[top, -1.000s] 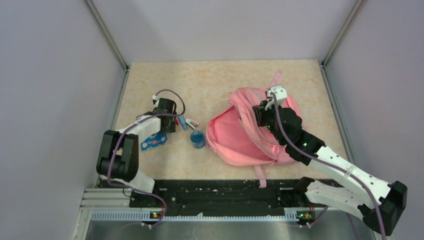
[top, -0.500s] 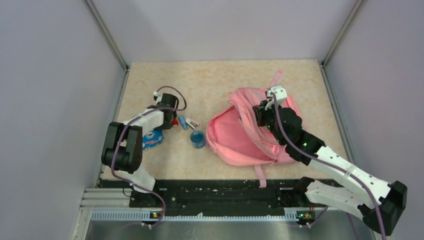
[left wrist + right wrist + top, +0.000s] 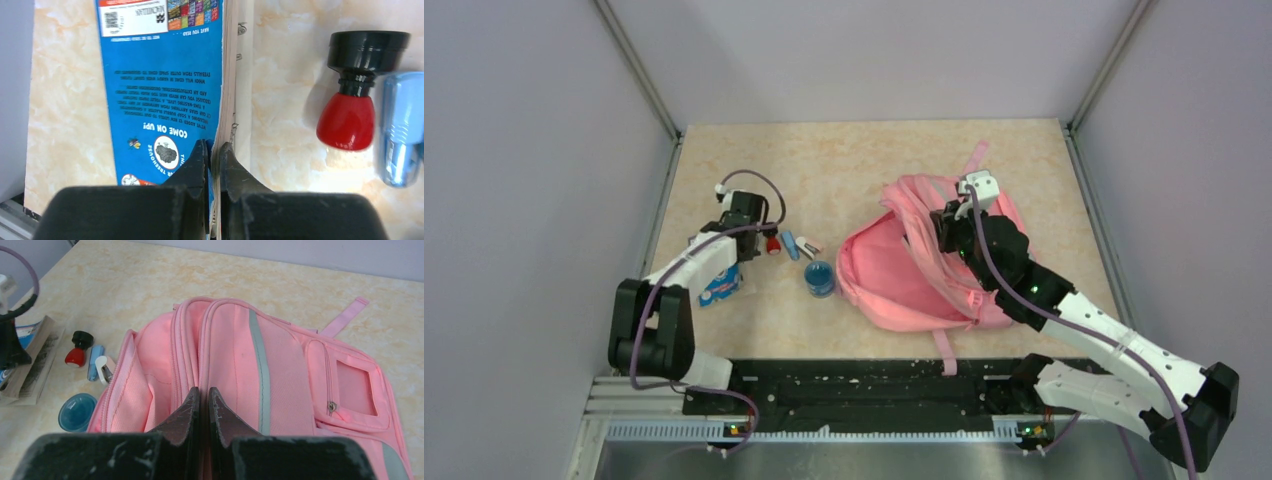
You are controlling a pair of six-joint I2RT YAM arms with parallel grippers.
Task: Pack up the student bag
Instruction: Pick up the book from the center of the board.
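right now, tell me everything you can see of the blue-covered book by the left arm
The blue-covered book has a glossy blue cover with white print, a barcode and a row of tiny cover pictures, plus cream page edges. It sits on the beige marbled table at its left side, the left gripper shut on its page-side edge.

White, black-jointed arms (image 3: 1114, 340) trail looping purple cables (image 3: 764, 177).

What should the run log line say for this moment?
left end effector: shut on book | right end effector: shut on bag
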